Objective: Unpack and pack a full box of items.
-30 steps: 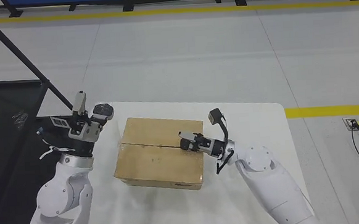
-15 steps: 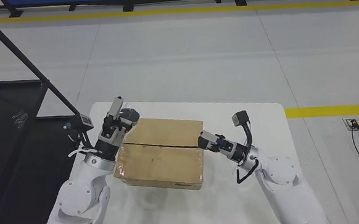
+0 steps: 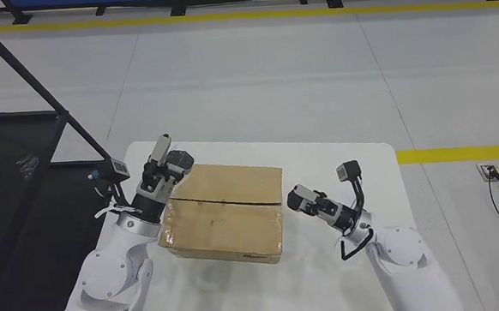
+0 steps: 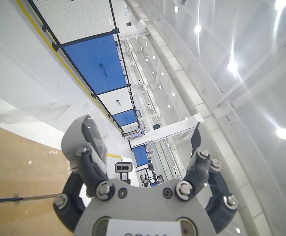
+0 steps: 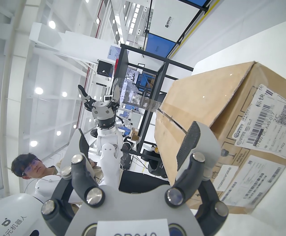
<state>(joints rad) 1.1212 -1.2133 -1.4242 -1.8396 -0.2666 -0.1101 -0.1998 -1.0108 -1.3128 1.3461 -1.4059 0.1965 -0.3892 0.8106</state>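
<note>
A closed brown cardboard box [image 3: 223,219] lies in the middle of the white table [image 3: 340,163], with printed labels on its end face [image 5: 252,143]. My left gripper [image 3: 171,157] stands open over the box's back left corner, its fingers pointing upward [image 4: 145,138]. A clear strip of tape [image 5: 143,101] stretches from one of its fingers to the box's top seam [image 3: 227,201]. My right gripper [image 3: 293,197] is open and holds nothing, just off the box's right end [image 5: 136,140].
A black metal frame [image 3: 31,92] and a dark panel stand off the table's left side. A small grey camera is mounted on my left wrist. Bare tabletop lies to the right of the box and in front of it.
My left gripper swung from the table's left edge over to the box's back left corner, then stayed. My right gripper drew back from the top seam to beyond the box's right end.
</note>
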